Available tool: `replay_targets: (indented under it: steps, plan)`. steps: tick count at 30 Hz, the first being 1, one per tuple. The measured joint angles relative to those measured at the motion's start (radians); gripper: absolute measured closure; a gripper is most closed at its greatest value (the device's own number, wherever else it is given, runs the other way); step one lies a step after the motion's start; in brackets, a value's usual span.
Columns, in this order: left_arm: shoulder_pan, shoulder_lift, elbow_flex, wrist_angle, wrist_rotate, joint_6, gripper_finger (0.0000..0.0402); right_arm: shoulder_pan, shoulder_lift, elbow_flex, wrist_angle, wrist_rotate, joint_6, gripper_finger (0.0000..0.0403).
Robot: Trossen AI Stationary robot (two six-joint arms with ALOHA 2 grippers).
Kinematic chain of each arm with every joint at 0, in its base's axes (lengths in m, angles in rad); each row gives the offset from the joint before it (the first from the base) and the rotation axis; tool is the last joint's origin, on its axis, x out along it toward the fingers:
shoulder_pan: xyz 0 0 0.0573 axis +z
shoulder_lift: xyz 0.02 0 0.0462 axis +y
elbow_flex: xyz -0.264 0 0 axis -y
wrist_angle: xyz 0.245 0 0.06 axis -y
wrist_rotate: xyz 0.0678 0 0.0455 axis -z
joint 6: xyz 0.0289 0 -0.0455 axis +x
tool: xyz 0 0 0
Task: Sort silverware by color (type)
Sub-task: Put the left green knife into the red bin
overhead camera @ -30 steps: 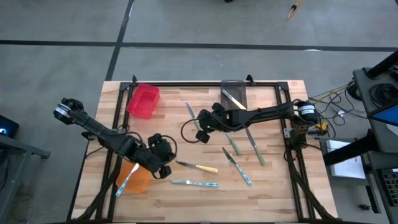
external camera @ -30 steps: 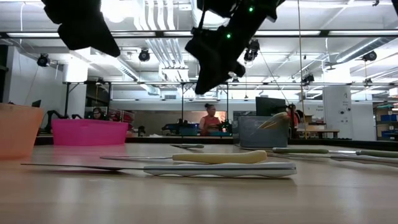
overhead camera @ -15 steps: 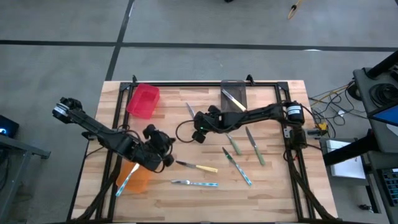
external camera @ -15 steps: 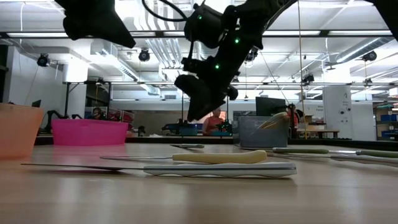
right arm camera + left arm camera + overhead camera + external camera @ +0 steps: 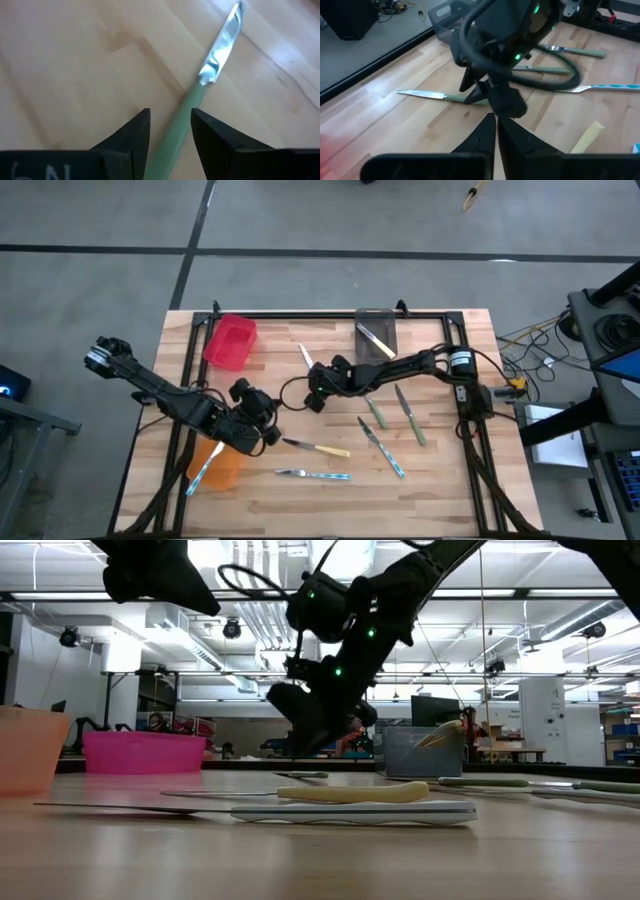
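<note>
A green-handled knife (image 5: 186,107) lies flat on the wooden table, its blade (image 5: 304,357) pointing toward the far edge. My right gripper (image 5: 170,119) is open and low over it, one finger on either side of the green handle; I see no touch. The same gripper (image 5: 314,383) sits mid-table in the high view. My left gripper (image 5: 496,124) is shut on nothing and hovers at the near left (image 5: 258,420). Other knives lie flat: a yellow-handled one (image 5: 322,448), a light-blue one (image 5: 318,475), two green ones (image 5: 376,413).
A red bin (image 5: 230,342) stands at the far left and a grey bin (image 5: 376,336) with a yellow-handled knife at the far middle. An orange bin (image 5: 215,465) with a light-blue knife is under my left arm. Another light-blue knife (image 5: 388,455) lies right of centre.
My right gripper has come down toward the table and moved left, onto the green-handled knife near the middle. My left gripper has turned at the wrist while staying near the orange bin. The knives have not moved.
</note>
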Motion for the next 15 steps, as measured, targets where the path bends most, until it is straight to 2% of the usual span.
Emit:
replay_targets:
  steps: [11, 15]
  plan:
    - [0.003, 0.001, 0.0, 0.014, -0.041, -0.003, 0.0402, -0.023, 0.068, -0.001, 0.034, 0.02, 0.025, 0.0268]
    - [0.003, 0.009, 0.0, 0.034, -0.041, -0.007, 0.0402, -0.023, 0.082, 0.002, 0.045, -0.028, 0.038, 0.027]
